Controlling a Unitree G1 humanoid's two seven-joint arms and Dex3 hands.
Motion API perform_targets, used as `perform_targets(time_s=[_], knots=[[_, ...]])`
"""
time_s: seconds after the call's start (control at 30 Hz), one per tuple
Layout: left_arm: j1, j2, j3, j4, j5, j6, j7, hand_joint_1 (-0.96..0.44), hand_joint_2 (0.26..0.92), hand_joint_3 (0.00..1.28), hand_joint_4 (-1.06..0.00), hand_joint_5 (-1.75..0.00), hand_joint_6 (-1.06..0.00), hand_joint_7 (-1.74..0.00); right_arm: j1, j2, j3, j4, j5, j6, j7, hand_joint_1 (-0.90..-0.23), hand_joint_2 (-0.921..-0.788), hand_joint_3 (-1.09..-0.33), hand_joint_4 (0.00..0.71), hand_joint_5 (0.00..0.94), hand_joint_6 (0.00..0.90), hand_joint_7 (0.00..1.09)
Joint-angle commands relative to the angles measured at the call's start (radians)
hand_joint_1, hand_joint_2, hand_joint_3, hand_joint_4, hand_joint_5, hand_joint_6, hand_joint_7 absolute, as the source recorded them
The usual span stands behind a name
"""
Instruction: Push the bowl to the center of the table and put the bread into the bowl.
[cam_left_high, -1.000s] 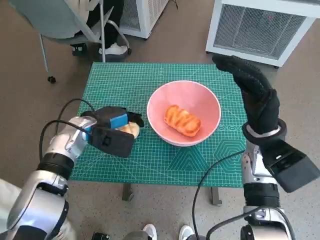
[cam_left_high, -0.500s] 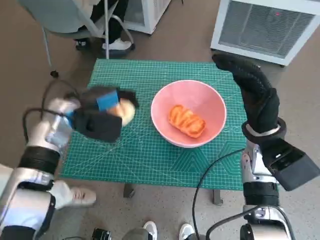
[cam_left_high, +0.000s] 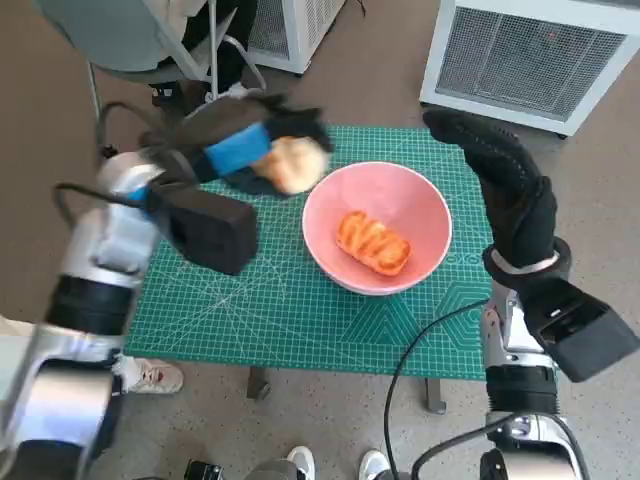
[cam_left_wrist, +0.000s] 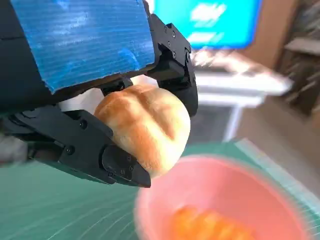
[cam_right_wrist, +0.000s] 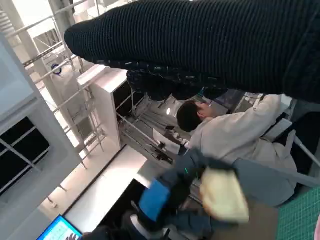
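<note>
A pink bowl (cam_left_high: 420, 205) stands near the middle of the green mat, with a glazed orange pastry (cam_left_high: 373, 242) lying inside. My left hand (cam_left_high: 235, 140) is raised above the mat's far left part and grips a pale round bread roll (cam_left_high: 294, 163), which hangs just beyond the bowl's left rim. The left wrist view shows the roll (cam_left_wrist: 145, 127) pinched between black fingers (cam_left_wrist: 90, 150) above the blurred bowl (cam_left_wrist: 225, 200). My right hand (cam_left_high: 505, 185) stands upright at the bowl's right side, fingers stretched out, holding nothing. From the right wrist view the left hand (cam_right_wrist: 165, 197) and roll (cam_right_wrist: 224, 195) appear blurred.
The green cutting mat (cam_left_high: 300, 310) covers the small table. A white grille unit (cam_left_high: 540, 50) stands behind on the right, a chair (cam_left_high: 130, 40) with a person's shoes at the back left. A person in white (cam_right_wrist: 235, 132) sits beyond the table. Shoes (cam_left_high: 150, 375) show near the front edge.
My left hand has lifted the bread roll off the mat and carried it up and right, toward the bowl's left rim. The right hand has stayed in place.
</note>
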Motion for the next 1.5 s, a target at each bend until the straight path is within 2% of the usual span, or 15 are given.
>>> perform_targets(time_s=[0.03,0.3,0.37,0.43,0.47,0.5,0.53,0.57,0.67,0.87,1.23,1.37,1.5], knots=[[-0.042,-0.051,-0.036,0.085,0.033,-0.049,0.048,0.0,0.921,0.11,-0.56,-1.17,-0.66,-1.25,0.001,-0.006,-0.005,0.02,0.005,0.004,0.009,-0.606,-0.921,-0.79,0.27,0.138,-0.001,0.68],[-0.095,-0.126,-0.1,0.277,0.069,-0.075,0.045,0.0,0.921,0.12,-0.53,-1.28,-0.67,-1.17,0.008,-0.006,-0.009,0.011,-0.001,-0.001,0.0,-0.606,-0.921,-0.789,0.271,0.138,-0.001,0.68],[-0.099,-0.144,-0.109,0.313,0.062,-0.052,0.015,0.0,0.921,0.13,-0.55,-1.3,-0.62,-1.19,0.01,-0.007,-0.011,0.008,-0.001,-0.002,-0.001,-0.607,-0.921,-0.788,0.271,0.138,-0.001,0.68],[-0.098,-0.155,-0.117,0.335,0.052,-0.019,-0.031,0.0,0.921,0.21,-0.51,-1.35,-0.48,-1.32,0.011,-0.008,-0.013,0.005,0.0,-0.002,-0.001,-0.607,-0.921,-0.787,0.272,0.138,-0.001,0.68],[-0.095,-0.161,-0.126,0.338,0.05,0.023,-0.081,-0.04,0.894,0.21,-0.38,-1.04,-0.34,-1.1,0.013,-0.009,-0.014,0.002,0.003,-0.001,-0.001,-0.608,-0.921,-0.786,0.272,0.138,-0.001,0.68],[-0.093,-0.164,-0.132,0.338,0.049,0.053,-0.115,-0.05,0.876,0.19,-0.31,-0.85,-0.27,-0.97,0.014,-0.009,-0.015,0.0,0.005,0.0,-0.001,-0.609,-0.921,-0.786,0.272,0.138,-0.001,0.68],[-0.094,-0.168,-0.141,0.337,0.053,0.087,-0.149,-0.07,0.857,0.16,-0.2,-0.55,-0.17,-0.78,0.016,-0.01,-0.016,-0.003,0.007,0.001,-0.001,-0.611,-0.921,-0.785,0.272,0.138,-0.001,0.68],[-0.095,-0.17,-0.146,0.334,0.056,0.109,-0.169,-0.09,0.836,0.13,-0.13,-0.35,-0.11,-0.63,0.016,-0.01,-0.017,-0.004,0.008,0.002,-0.001,-0.612,-0.921,-0.784,0.273,0.137,-0.001,0.68],[-0.1,-0.176,-0.162,0.327,0.067,0.152,-0.203,-0.12,0.808,0.09,-0.04,-0.12,-0.04,-0.44,0.016,-0.011,-0.022,-0.009,0.012,0.008,-0.001,-0.615,-0.921,-0.782,0.273,0.137,-0.001,0.68],[-0.076,-0.172,-0.145,0.318,0.04,0.141,-0.195,-0.14,0.798,0.07,0.0,-0.01,0.0,-0.35,0.013,-0.009,-0.029,-0.011,0.015,0.015,-0.003,-0.619,-0.921,-0.774,0.274,0.135,-0.001,0.68],[-0.022,-0.168,-0.032,0.333,-0.089,0.022,-0.133,-0.38,0.83,0.04,0.0,0.0,0.0,-0.16,-0.002,-0.002,-0.037,-0.002,0.022,0.016,-0.005,-0.619,-0.921,-0.767,0.277,0.131,-0.001,0.68],[0.004,-0.18,0.052,0.35,-0.177,-0.069,-0.084,-0.43,0.864,0.05,0.0,0.0,-0.01,-0.16,-0.012,0.005,-0.039,-0.002,0.01,0.019,-0.025,-0.615,-0.921,-0.767,0.279,0.127,-0.001,0.7],[0.034,-0.203,0.129,0.35,-0.259,-0.143,-0.029,-0.45,0.899,0.05,-0.01,-0.01,-0.05,-0.18,-0.02,0.007,-0.042,-0.004,-0.021,0.018,-0.065,-0.612,-0.921,-0.767,0.28,0.124,-0.001,0.72]])
